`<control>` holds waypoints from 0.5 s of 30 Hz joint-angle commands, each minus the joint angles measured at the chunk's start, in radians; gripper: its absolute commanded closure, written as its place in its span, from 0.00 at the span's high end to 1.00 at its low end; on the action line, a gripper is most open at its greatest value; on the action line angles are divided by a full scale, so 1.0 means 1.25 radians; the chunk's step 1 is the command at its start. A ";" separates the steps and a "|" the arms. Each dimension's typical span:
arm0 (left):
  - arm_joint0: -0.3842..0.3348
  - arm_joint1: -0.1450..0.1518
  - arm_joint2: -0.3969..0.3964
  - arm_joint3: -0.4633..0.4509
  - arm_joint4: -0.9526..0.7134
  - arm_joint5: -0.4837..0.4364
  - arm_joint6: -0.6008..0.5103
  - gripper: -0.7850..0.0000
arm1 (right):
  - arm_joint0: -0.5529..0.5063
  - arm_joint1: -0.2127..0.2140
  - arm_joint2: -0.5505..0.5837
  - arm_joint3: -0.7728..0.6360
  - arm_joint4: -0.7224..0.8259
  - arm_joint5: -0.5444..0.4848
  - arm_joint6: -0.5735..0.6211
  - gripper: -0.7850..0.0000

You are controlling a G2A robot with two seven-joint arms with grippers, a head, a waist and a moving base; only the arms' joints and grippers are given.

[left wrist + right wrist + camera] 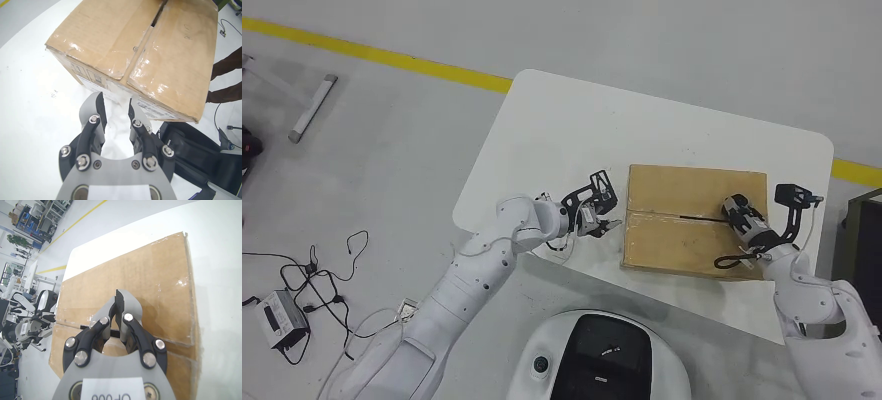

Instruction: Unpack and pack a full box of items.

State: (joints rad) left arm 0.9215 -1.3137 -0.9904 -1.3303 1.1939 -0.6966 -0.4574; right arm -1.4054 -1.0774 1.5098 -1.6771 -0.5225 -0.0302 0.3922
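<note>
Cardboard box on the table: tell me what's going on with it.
The cardboard box sits on the white table with its top flaps closed, so unpacking has not started. The right gripper, fingers shut, is over the seam between the flaps. The left gripper, open and empty, is close to one side face of the box.

Robotics lab in a factory-style hall. Smooth grey floor with a yellow line painted across it. Metal racks loaded with blue bins at the far side. Another white robot arm stands among benches there. Loose cables and a power box lie on the floor.
</note>
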 commanded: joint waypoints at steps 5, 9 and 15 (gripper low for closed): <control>0.010 0.006 -0.011 -0.021 -0.005 -0.002 -0.011 0.44 | 0.002 -0.001 0.000 0.001 -0.003 0.000 0.002 0.00; 0.015 0.009 -0.014 -0.025 -0.024 -0.010 -0.014 0.44 | 0.002 -0.002 0.000 0.001 -0.004 0.002 0.001 0.00; 0.011 0.009 -0.005 -0.023 -0.042 -0.013 -0.016 0.44 | 0.002 -0.004 0.000 0.001 -0.006 0.004 0.002 0.00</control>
State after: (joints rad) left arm 0.9370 -1.3026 -0.9990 -1.3616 1.1459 -0.7116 -0.4786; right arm -1.4042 -1.0816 1.5102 -1.6766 -0.5291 -0.0262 0.3936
